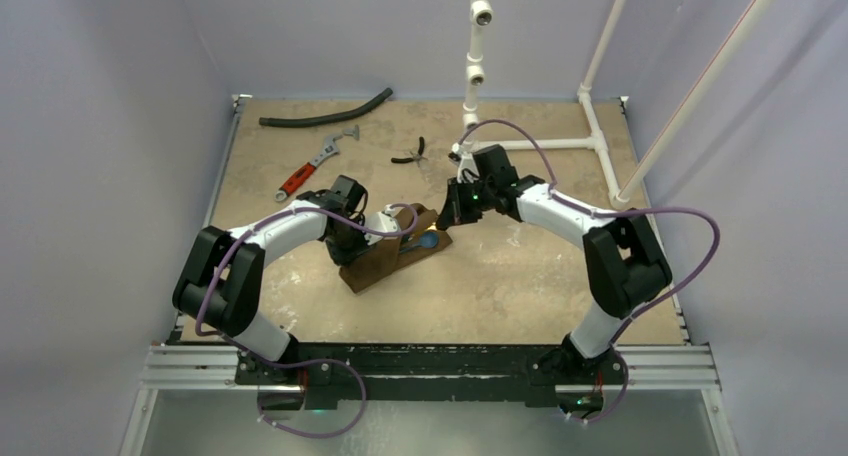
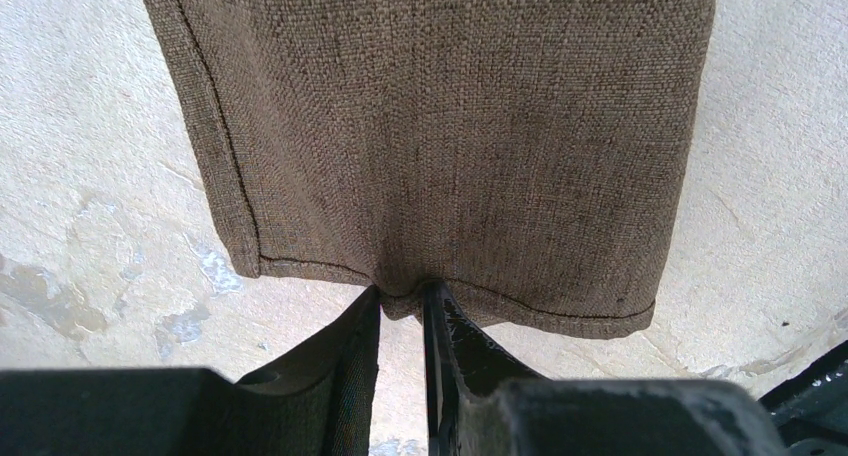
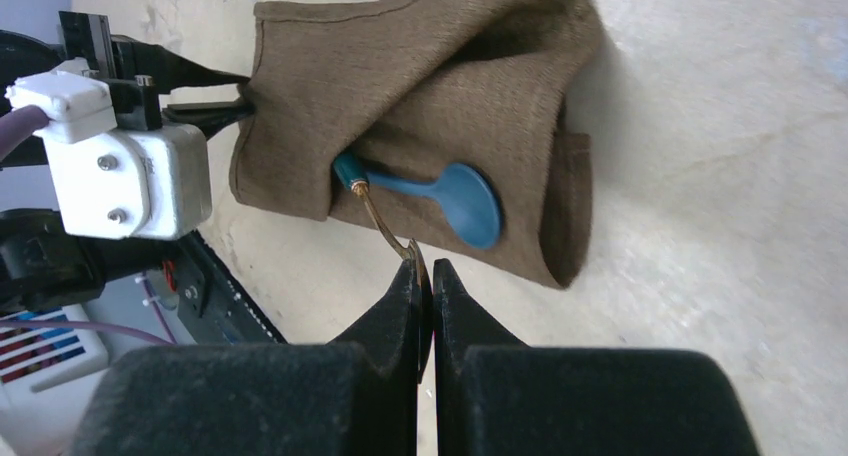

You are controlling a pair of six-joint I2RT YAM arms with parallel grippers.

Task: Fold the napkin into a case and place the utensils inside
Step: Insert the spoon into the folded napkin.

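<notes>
Napkin [image 1: 375,264]: dark-brown woven cloth, folded over into a long pouch. Flat on the speckled table [image 1: 520,286], left of centre, just in front of the left arm's wrist. Stitched hem along the short end nearest the left wrist camera.

Left gripper [image 2: 403,294]: clenched on that hem near its middle, fingertips almost together, cloth puckered between them. Low over the tabletop.

Right gripper [image 3: 424,271]: pinched tight on the outer end of a thin utensil [image 3: 382,219], just beside the napkin's long edge, apart from the cloth itself.

Black hose [image 1: 325,116]: along the far edge of the table, well apart from the napkin.

Red-handled wrench [image 1: 312,166]: near the hose, toward the far left.

Blue spoon [image 3: 462,198]: inside the fold, handle end tucked under the upper flap, round bowl exposed on the lower layer.

Black pliers [image 1: 410,154]: beyond the napkin, between wrench and right gripper.

Thin utensil: brass-toned, slightly curved, running from the right fingertips to the flap edge and meeting the spoon's handle there. Kind of cutlery impossible to tell.
</notes>
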